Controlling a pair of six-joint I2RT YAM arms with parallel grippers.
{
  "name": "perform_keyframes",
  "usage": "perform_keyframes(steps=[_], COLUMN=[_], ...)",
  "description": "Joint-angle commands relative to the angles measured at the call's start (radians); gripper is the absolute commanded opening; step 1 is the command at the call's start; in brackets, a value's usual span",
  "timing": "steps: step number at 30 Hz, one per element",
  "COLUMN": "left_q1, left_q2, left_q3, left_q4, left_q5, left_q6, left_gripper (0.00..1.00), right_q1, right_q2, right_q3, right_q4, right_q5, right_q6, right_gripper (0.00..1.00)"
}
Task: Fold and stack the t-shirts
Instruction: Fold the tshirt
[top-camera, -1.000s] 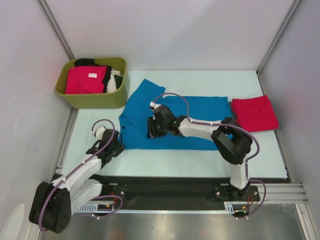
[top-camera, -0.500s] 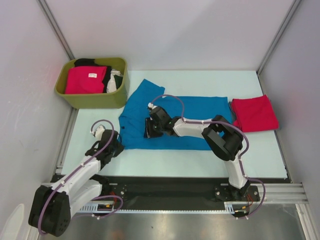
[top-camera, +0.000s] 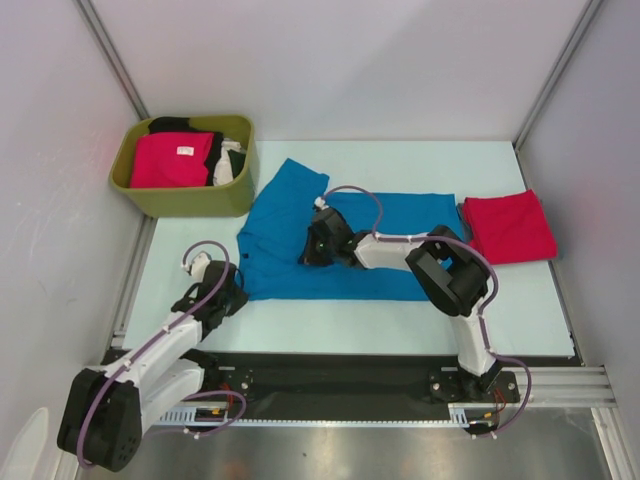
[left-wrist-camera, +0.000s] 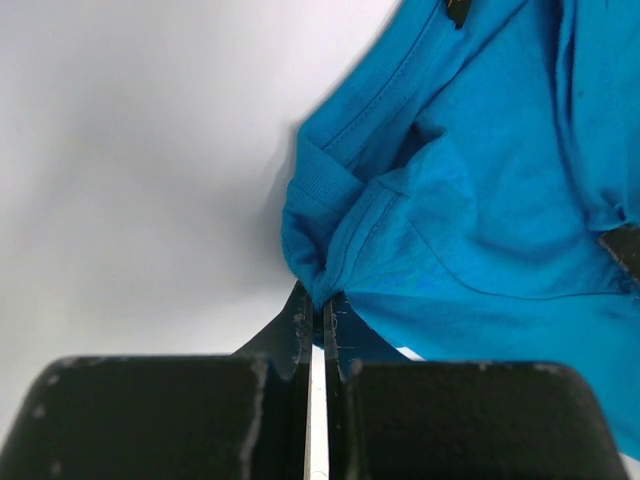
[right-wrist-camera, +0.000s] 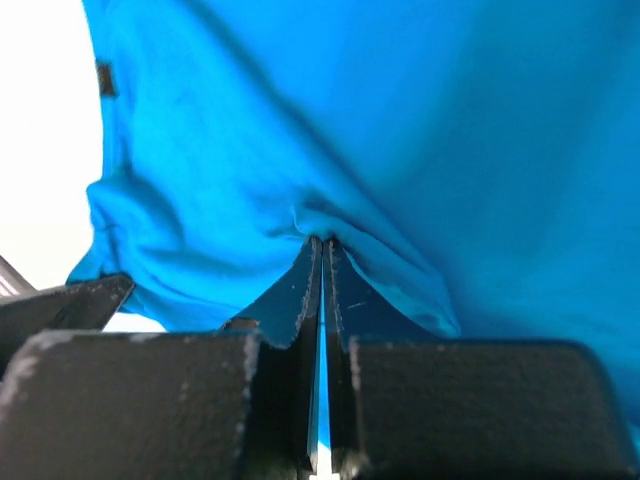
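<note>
A bright blue t-shirt (top-camera: 400, 250) lies spread flat across the middle of the table. My left gripper (top-camera: 238, 288) is shut on its near-left corner, where the cloth bunches between the tips. In the left wrist view the blue t-shirt (left-wrist-camera: 480, 200) rises out of my left gripper (left-wrist-camera: 318, 305). My right gripper (top-camera: 310, 254) sits on the shirt's left-middle part and is shut on a pinch of cloth. The right wrist view shows the blue t-shirt (right-wrist-camera: 400, 120) puckering into my right gripper (right-wrist-camera: 322, 245). A folded red t-shirt (top-camera: 508, 226) lies at the right.
An olive-green tub (top-camera: 180, 200) stands at the back left, holding a crimson-pink t-shirt (top-camera: 172, 158) with a white label, plus black and white cloth. Pale walls close in the table (top-camera: 400, 160) on three sides. A black rail runs along the near edge.
My right gripper has shifted slightly toward the back on the blue t-shirt and closed from open onto a pinch of its cloth. The left arm has stayed put.
</note>
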Motion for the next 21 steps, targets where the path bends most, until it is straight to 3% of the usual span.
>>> perform_keyframes(steps=[1, 5, 8, 9, 10, 13, 17, 21], left_q1=[0.013, 0.015, 0.015, 0.015, 0.015, 0.016, 0.018, 0.019], left_q2=[0.002, 0.003, 0.003, 0.008, 0.009, 0.015, 0.012, 0.006], left_q3=[-0.003, 0.002, 0.002, 0.002, 0.002, 0.005, 0.013, 0.014], left_q4=[-0.001, -0.001, 0.001, 0.002, 0.004, -0.001, -0.013, -0.016], left_q5=[-0.01, -0.013, -0.016, -0.016, -0.016, -0.018, -0.025, -0.021], left_q6=[0.031, 0.033, 0.034, 0.034, 0.034, 0.034, 0.039, 0.04], left_gripper=[0.01, 0.0, 0.01, 0.0, 0.01, 0.0, 0.0, 0.0], right_q1=[-0.051, -0.106, -0.155, -0.166, -0.175, -0.169, -0.137, -0.08], right_q2=[-0.06, -0.075, -0.072, -0.069, -0.063, -0.067, -0.104, -0.135], right_q3=[-0.061, -0.13, -0.218, -0.241, -0.255, -0.256, -0.247, -0.198], right_q4=[0.112, 0.191, 0.355, 0.461, 0.502, 0.527, 0.481, 0.33], right_q5=[-0.008, -0.067, -0.137, -0.15, -0.17, -0.166, -0.145, -0.097], right_q6=[0.089, 0.167, 0.264, 0.29, 0.311, 0.295, 0.153, -0.037], right_gripper=[0.0, 0.03, 0.06, 0.12, 0.29, 0.56, 0.56, 0.4])
